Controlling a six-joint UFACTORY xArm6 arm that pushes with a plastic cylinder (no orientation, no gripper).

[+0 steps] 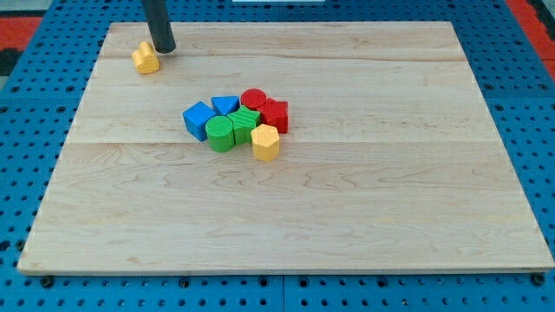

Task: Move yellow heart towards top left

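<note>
The yellow heart (146, 58) lies near the top left corner of the wooden board (347, 217). My tip (165, 49) stands just to the right of it and slightly above, close to touching. A cluster sits left of the board's middle: a blue cube (199, 120), a blue triangle (225, 105), a red cylinder (253, 99), a red star-like block (274, 115), a green cylinder (221, 134), a green star (244, 126) and a yellow hexagon (265, 142).
The board lies on a blue perforated table (35, 104). A red area shows at the view's top left corner (22, 22) and top right corner.
</note>
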